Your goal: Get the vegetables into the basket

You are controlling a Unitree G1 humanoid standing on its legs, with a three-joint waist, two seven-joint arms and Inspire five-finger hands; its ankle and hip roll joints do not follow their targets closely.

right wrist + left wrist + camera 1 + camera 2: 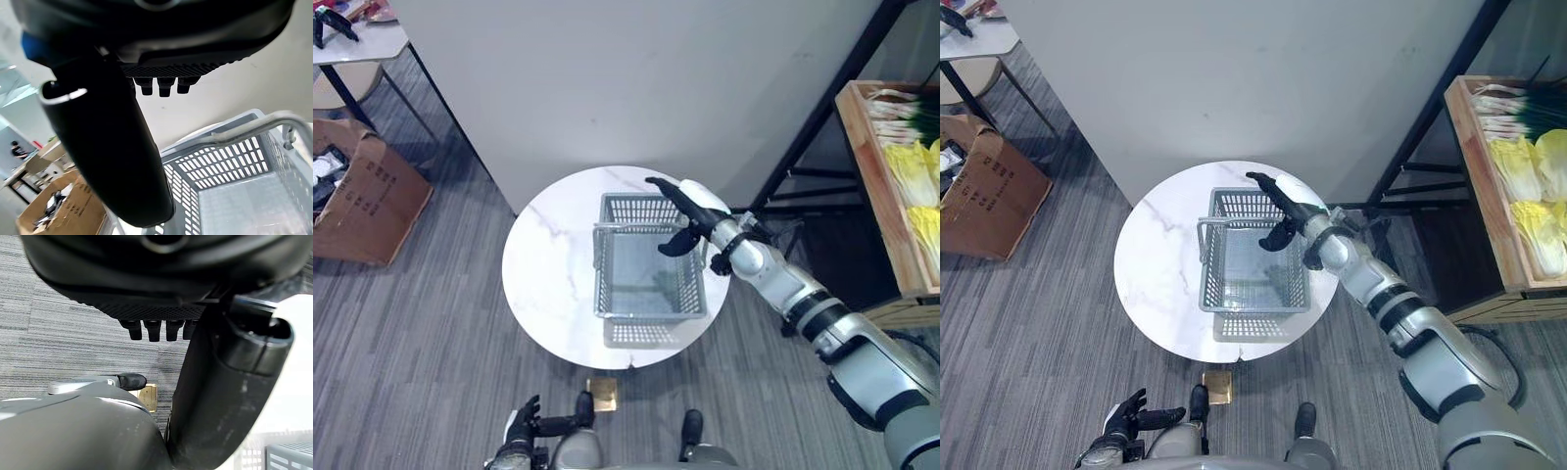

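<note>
Left eye view: my left hand (521,428) hangs low, fingers relaxed; the grey plastic mesh basket (648,274) sits empty on the round white marble table (548,264), my right hand (683,217) spread empty above it; the pale yellow-green vegetables (911,171) wait unpicked in the wooden crate (862,147)

Grey plastic mesh basket (649,269) on glossy white marble table (548,264).

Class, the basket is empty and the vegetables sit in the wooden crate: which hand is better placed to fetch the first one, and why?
The right hand. It hangs open over the basket, on the side of the wooden crate of vegetables. The left hand is low, far from both.
</note>
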